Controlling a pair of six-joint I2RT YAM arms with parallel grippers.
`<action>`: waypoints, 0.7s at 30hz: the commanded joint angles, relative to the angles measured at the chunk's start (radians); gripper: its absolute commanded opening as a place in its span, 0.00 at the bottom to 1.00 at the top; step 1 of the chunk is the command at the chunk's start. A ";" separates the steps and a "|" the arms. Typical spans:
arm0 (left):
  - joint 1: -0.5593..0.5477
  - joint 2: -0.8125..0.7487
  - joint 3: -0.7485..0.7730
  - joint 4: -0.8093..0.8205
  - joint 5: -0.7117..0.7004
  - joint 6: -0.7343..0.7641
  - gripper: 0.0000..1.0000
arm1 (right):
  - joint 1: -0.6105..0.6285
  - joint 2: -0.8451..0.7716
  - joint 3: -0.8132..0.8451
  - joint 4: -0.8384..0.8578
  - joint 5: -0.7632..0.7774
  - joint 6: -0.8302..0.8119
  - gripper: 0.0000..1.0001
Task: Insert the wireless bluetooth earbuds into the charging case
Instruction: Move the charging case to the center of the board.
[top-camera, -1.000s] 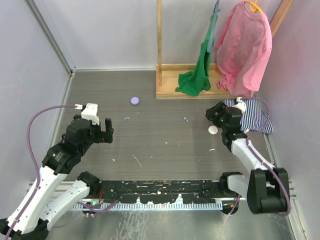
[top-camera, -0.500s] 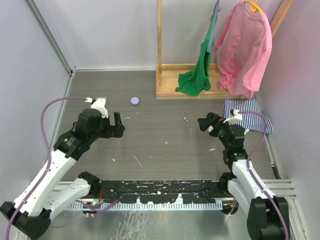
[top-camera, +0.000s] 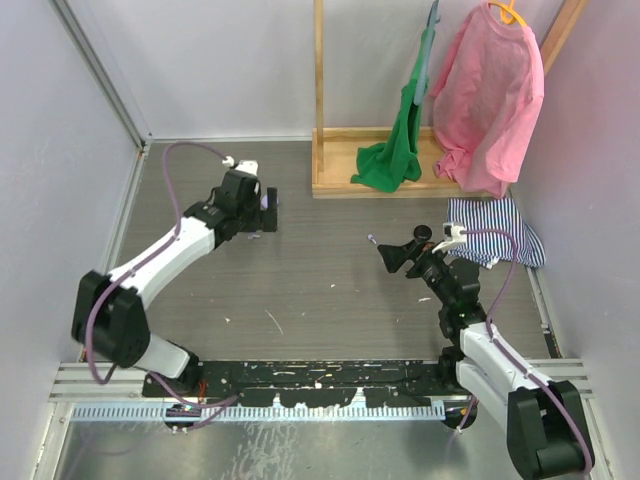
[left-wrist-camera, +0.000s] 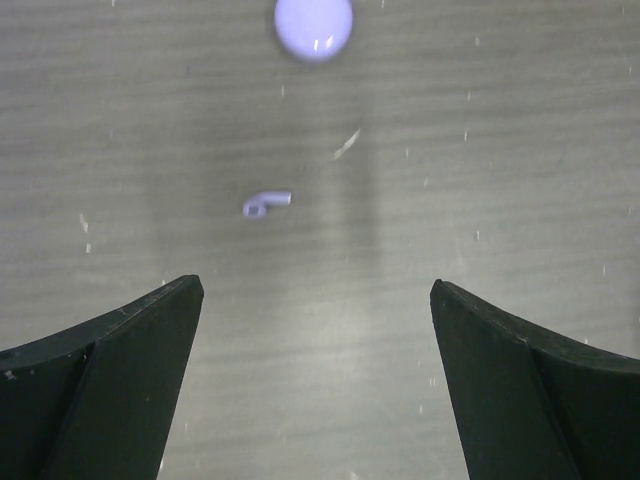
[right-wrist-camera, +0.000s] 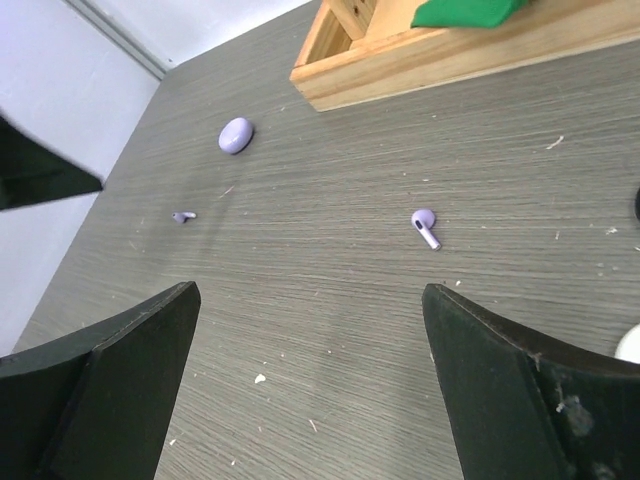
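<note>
Left pincer (left-wrist-camera: 315, 300) and right pincer (right-wrist-camera: 310, 300) both gape empty.
Tiny lilac plastic earbud (left-wrist-camera: 266, 204) lies near the round lilac charging case (left-wrist-camera: 313, 22); likely light, hard, slippery, best pinched across its bulb.

A grey wood-grain surface (top-camera: 320, 290), flecked with white scuffs, is closed in by pale walls (top-camera: 230, 60) at the back and both sides. At the far edge stands a wooden rack (top-camera: 330, 165), with a pink shirt (top-camera: 490, 90) and a green cloth (top-camera: 395, 150) hanging from it. A striped cloth (top-camera: 505, 220) lies by the right wall. The light is even.
</note>
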 joint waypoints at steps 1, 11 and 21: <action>0.039 0.157 0.123 0.137 -0.006 0.057 0.98 | 0.041 -0.020 -0.001 0.098 0.006 -0.046 0.99; 0.141 0.456 0.326 0.185 0.144 0.161 0.92 | 0.121 -0.022 -0.005 0.126 0.044 -0.097 0.99; 0.193 0.678 0.543 0.106 0.301 0.365 0.81 | 0.135 -0.012 -0.007 0.127 0.065 -0.111 0.99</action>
